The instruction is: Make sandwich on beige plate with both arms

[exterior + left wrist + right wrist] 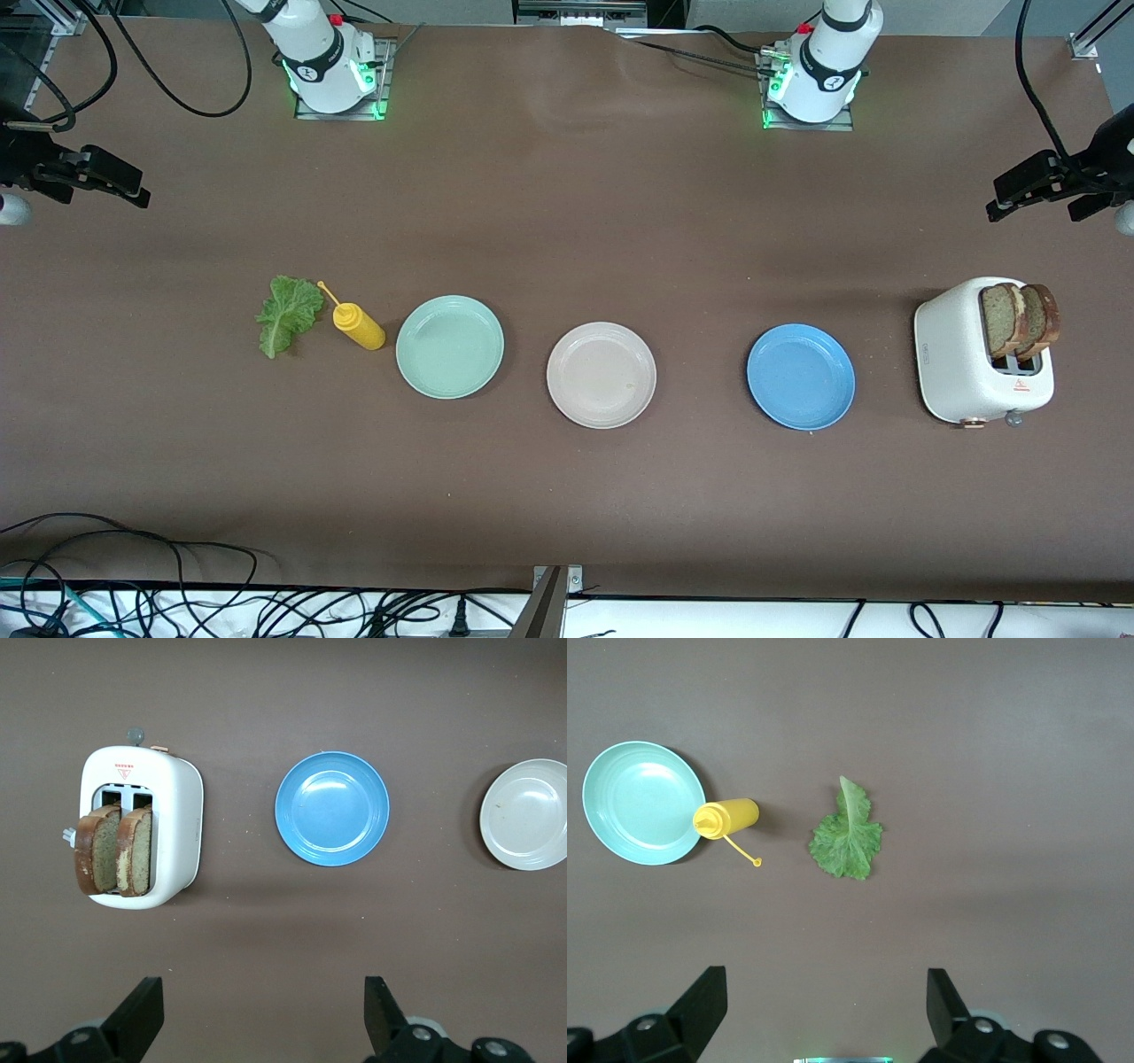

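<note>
The beige plate (601, 374) lies bare at the table's middle; it also shows in the left wrist view (527, 813). Two brown bread slices (1019, 319) stand in a white toaster (961, 363) at the left arm's end, also in the left wrist view (113, 850). A green lettuce leaf (288, 315) lies flat at the right arm's end, also in the right wrist view (848, 837). My left gripper (997, 199) (263, 988) is open and empty, high over the table near the toaster. My right gripper (142, 190) (826, 979) is open and empty, high over the table near the lettuce.
A mint-green plate (449, 346) (642, 802) lies between the beige plate and a yellow squeeze bottle (359, 326) (731, 817) that lies on its side beside the lettuce. A blue plate (800, 376) (331, 808) lies between the beige plate and the toaster (177, 815).
</note>
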